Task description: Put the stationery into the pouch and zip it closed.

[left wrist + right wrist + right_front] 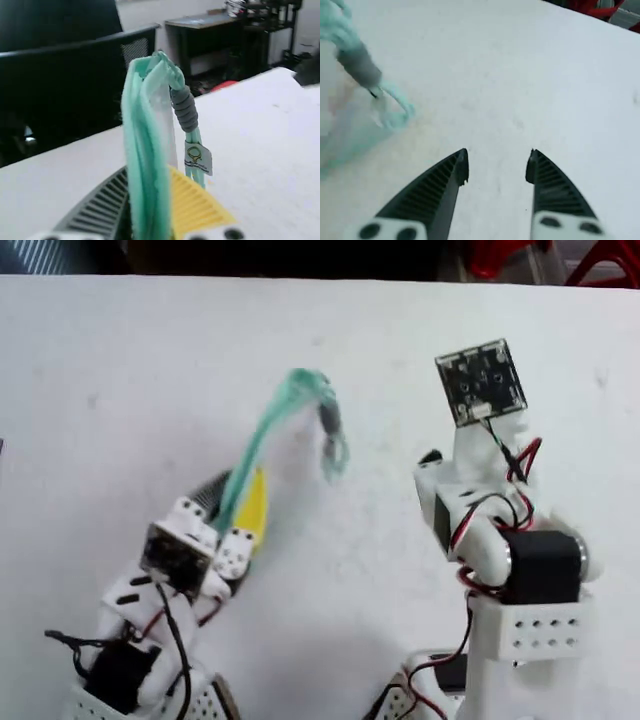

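Left jaws clenched on one teal pouch [145,150], right jaws spread over table [150,360]

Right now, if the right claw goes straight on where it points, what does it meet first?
Likely the bare table: the right claw points past the teal loop, though depth is unclear.

The high camera hangs above the table [100,360] and looks steeply down from the near edge, where both arms [520,570] stand, toward the far edge and the dark room [250,255] beyond. The left wrist camera sits just behind the left gripper [149,175], very close to the pouch [145,115] clamped there, and faces low across the table to the far edge. The right wrist camera tilts down over the right gripper [495,167] at nearby tabletop, and all three views catch the pouch's grey toggle [357,65].
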### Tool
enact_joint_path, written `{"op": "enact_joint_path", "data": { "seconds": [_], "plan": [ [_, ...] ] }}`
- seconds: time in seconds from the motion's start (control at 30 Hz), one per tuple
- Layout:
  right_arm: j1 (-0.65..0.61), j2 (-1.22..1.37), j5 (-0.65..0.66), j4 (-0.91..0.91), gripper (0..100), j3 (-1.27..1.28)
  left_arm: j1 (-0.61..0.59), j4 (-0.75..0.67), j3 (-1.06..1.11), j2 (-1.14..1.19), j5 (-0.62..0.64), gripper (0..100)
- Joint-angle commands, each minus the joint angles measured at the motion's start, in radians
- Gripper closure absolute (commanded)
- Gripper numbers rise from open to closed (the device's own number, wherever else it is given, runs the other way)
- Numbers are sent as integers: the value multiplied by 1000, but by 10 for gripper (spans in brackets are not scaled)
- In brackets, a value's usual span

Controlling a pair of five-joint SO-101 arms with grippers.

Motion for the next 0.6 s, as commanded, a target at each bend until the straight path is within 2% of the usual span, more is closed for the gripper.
{"op": "enact_joint_path", "data": {
  "seconds": [0.0,0.1,0.2,0.33,0.57],
  "plan": [
    [53,-154,-12,-289,817,410,-117,-117,-58,-10,-25,965],
    [50,-260,-31,-484,817,664,-142,-112,-138,-4,-40,945],
    [56,-349,-158,-638,818,847,-147,-112,-227,85,-41,946],
    [51,-421,-176,-667,818,941,-145,-126,-365,355,-40,967],
    [58,-437,-173,-817,818,1091,-183,-339,-542,756,-44,976]
  ]
}}
